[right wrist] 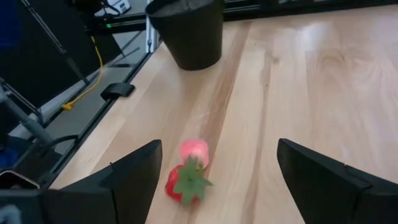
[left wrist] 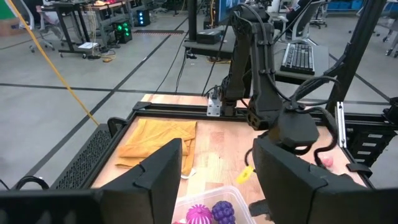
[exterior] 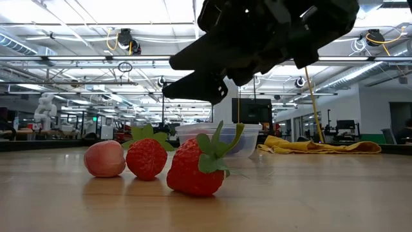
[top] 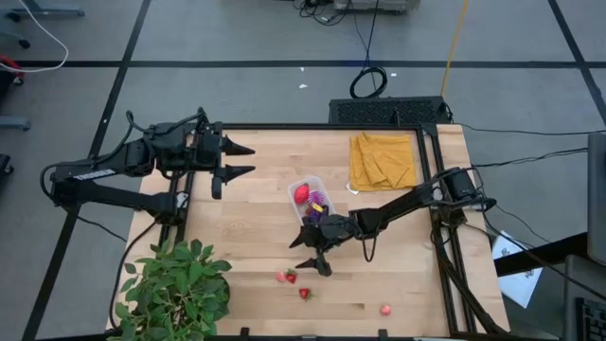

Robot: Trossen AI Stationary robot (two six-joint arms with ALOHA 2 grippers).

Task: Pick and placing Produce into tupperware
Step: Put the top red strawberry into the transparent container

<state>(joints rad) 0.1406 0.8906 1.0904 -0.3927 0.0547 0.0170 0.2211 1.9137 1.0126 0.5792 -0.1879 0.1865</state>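
Fingers apart, your right gripper point(top: 311, 254) is hovering mid-bench above a strawberry point(top: 288, 277) — left gripper point(top: 240, 161) is waiting open near the bench's far-left corner.

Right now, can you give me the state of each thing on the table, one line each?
Left gripper: open, empty, waiting near the table's far left.
Right gripper: open, empty, above the loose fruit.
Tupperware: lid off, holding a red piece, a spiky fruit and grapes.
Strawberries: two loose on the table, outside the tupperware.
Pink pieces: two, loose on the table.
Cloth: folded, lying flat.
Plant: upright, untouched.
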